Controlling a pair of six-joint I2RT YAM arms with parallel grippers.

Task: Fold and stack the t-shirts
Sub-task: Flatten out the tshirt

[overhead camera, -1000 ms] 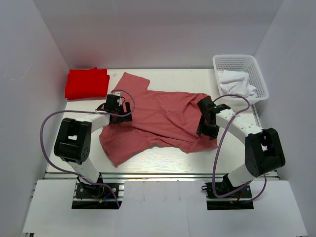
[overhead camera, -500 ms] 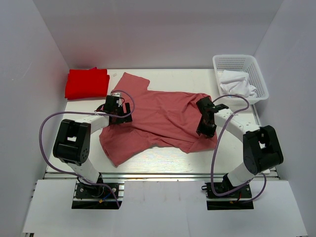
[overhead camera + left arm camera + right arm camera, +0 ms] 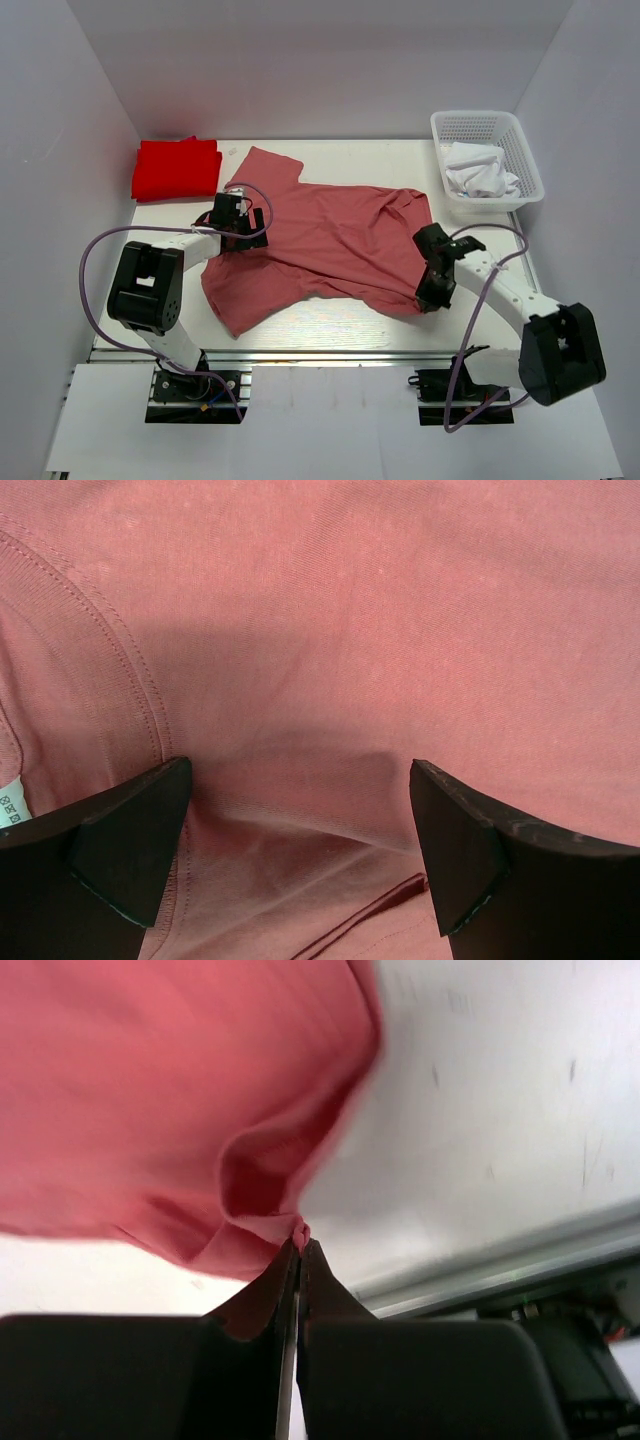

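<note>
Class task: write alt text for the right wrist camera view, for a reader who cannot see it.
The right gripper, shut, pinches a small fold at the edge of the rose-pink t-shirt, which bunches up above its fingertips. The white table shows to the right.

- A small pale tag [image 3: 9, 808] shows at the left edge of the left wrist view. It lies on the pink t-shirt [image 3: 400, 630], just beside its collar seam.
- The tag bears a short row of tiny dark boxed marks, too small to read.
- No other writing, brand, number or sign can be read.
</note>
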